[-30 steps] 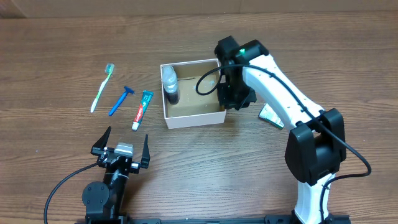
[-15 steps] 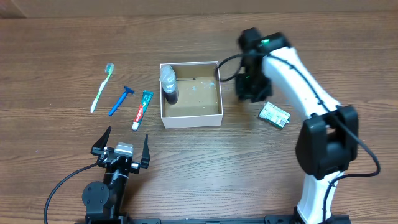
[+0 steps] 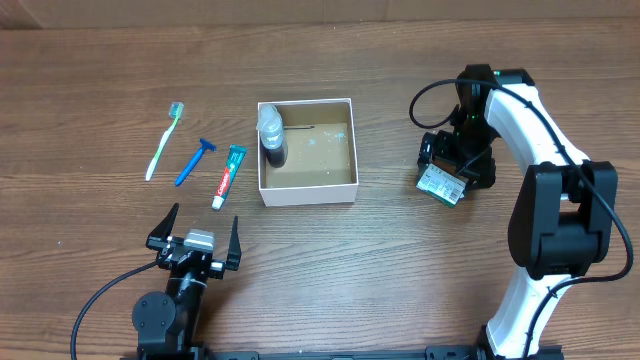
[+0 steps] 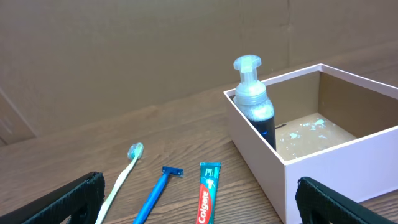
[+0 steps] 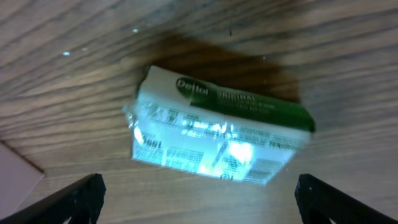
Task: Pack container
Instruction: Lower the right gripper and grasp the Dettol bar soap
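R gripper is hanging directly over the soap packet, fingers spread wide to either side of it and not touching it. Judged to be lining up for a pick. The packet is lying flat on the table, well apart from the container, off its R side.

Container is sitting near table centre, lidless. A pump bottle is standing upright against its L wall, leaving most of the brown floor free for the remaining items.

L gripper is parked at the near edge, fingers spread, holding nothing. It is pointing toward three items laid out in a row L of the container: toothbrush, razor, toothpaste tube. All are apart from each other, w/ the tube nearest the container. Spacing is giving each a clean approach.

Est. progress: one item in, four outside.

Surface: wood-grain tabletop, looking flat and matte. Glossy wrap on the packet is throwing glare. Room: a plain brown backdrop is rising behind the table; nothing else is showing.
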`<state>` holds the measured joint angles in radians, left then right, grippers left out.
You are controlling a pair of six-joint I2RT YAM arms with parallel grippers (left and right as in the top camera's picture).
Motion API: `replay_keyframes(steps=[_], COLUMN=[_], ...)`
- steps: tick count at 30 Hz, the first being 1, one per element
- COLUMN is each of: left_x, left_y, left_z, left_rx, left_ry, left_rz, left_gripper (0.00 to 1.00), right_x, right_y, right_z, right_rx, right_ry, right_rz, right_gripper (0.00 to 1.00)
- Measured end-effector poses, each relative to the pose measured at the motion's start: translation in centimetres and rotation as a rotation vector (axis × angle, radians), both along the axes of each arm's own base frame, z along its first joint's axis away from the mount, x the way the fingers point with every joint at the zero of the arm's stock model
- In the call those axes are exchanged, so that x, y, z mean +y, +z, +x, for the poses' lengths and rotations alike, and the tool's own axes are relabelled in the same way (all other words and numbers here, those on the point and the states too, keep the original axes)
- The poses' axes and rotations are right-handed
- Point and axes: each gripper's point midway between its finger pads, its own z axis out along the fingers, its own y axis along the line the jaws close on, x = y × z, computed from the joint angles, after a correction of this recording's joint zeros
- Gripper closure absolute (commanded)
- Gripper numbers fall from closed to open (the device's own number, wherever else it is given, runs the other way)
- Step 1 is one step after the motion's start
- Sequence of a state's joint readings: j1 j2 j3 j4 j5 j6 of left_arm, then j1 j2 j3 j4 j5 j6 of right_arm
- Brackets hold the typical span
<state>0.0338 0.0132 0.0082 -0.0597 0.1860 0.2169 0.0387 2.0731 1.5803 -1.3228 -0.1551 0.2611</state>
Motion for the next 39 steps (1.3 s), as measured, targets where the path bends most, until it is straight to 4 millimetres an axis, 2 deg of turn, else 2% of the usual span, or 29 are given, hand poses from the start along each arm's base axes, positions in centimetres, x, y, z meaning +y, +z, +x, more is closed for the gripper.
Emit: replay_keyframes(steps=[10, 19, 20, 22, 24, 39], left_x=[0.0, 0.0, 0.0, 0.0, 0.0, 0.0], left_y=[0.0, 0.0, 0.0, 0.0, 0.0, 0.0], left_z=[0.0, 0.0, 0.0, 0.0, 0.0, 0.0], left_rx=[0.0, 0.0, 0.0, 0.0, 0.0, 0.0], left_ry=[0.0, 0.0, 0.0, 0.0, 0.0, 0.0], left_rz=[0.0, 0.0, 0.0, 0.0, 0.0, 0.0], left_gripper=[0.0, 0.0, 0.0, 0.0, 0.0, 0.0], right_x=[0.1, -0.2, -0.2, -0.3, -0.4, -0.4], right_y=[-3.8, -4.0, -4.0, -4.0, -4.1, -4.1], right_z=[0.1, 0.2, 0.3, 0.3, 0.2, 0.1], right_rx=[-0.042, -0.094, -0.095, -0.095, -0.092, -0.092], right_ry=[-0.07, -0.16, -0.164, -0.168, -0.172, -0.176], right_rz=[-0.003, -0.03, -0.032, -0.036, -0.045, -0.046], right_gripper=[0.0, 0.01, 0.04, 0.17, 0.2, 0.21])
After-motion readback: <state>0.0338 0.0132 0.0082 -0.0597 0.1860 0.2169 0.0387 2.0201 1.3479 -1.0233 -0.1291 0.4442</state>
